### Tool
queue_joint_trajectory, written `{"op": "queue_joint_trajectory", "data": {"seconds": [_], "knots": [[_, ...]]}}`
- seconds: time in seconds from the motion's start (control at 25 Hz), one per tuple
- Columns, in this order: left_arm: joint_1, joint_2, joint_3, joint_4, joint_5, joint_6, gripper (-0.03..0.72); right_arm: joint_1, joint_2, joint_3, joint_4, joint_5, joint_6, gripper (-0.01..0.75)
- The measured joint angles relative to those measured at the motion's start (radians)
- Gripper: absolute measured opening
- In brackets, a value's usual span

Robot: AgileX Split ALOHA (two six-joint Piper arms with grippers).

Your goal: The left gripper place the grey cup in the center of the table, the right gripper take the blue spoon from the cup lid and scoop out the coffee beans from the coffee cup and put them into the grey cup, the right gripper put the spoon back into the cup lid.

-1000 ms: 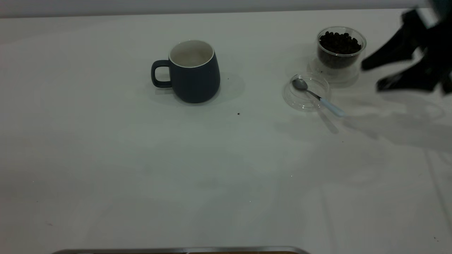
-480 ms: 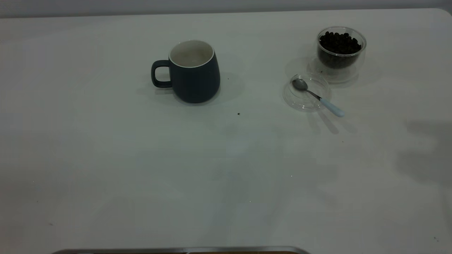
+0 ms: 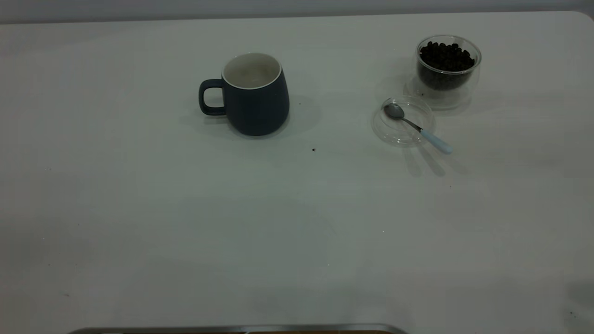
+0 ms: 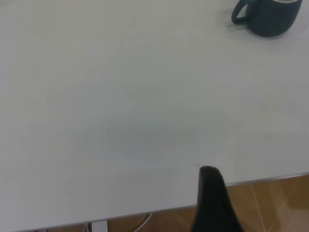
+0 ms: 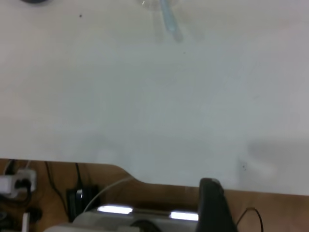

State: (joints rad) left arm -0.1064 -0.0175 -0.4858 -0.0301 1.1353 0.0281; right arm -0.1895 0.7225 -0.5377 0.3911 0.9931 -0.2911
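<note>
On the far right of the table (image 3: 139,222) I see the coffee cup (image 3: 448,69), upright and heaped with beans (image 3: 446,55) up to its rim. Just beside it, nearer and a little left, lies the lid (image 3: 403,121), with the spoon (image 3: 417,127) resting in it: bowl inside the disc, pale handle sticking out over the near-right rim. Well apart to the left, at the far middle, stands the mug (image 3: 253,93), handle pointing left; its white inside looks bare as far as I can see, though the bottom is hard to make out.

From outside I see neither arm. My left wrist camera shows only one dark finger (image 4: 212,200) at the table's edge, with the mug cut off at the frame's border; I cannot tell how the left gripper stands. My right wrist camera likewise shows a single finger (image 5: 215,205) past the table's edge and only the spoon's handle, so I cannot tell the right gripper's state either.
</note>
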Motion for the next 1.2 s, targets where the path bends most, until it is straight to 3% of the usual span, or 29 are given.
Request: {"op": "queue_joint_trajectory", "data": {"seconds": [0.36, 0.76, 1.2], "knots": [[0.000, 0.000, 0.000, 0.000, 0.000, 0.000, 0.555, 0.000, -0.414, 0.049, -0.029, 0.098, -0.027, 0.502], [0.000, 0.000, 0.000, 0.000, 0.000, 0.000, 0.555, 0.085, -0.598, 0.058, -0.158, 0.138, 0.038, 0.363], [0.000, 0.000, 0.000, 0.000, 0.000, -0.004, 0.555, 0.089, -0.727, 0.058, -0.202, 0.144, 0.045, 0.229]]}}
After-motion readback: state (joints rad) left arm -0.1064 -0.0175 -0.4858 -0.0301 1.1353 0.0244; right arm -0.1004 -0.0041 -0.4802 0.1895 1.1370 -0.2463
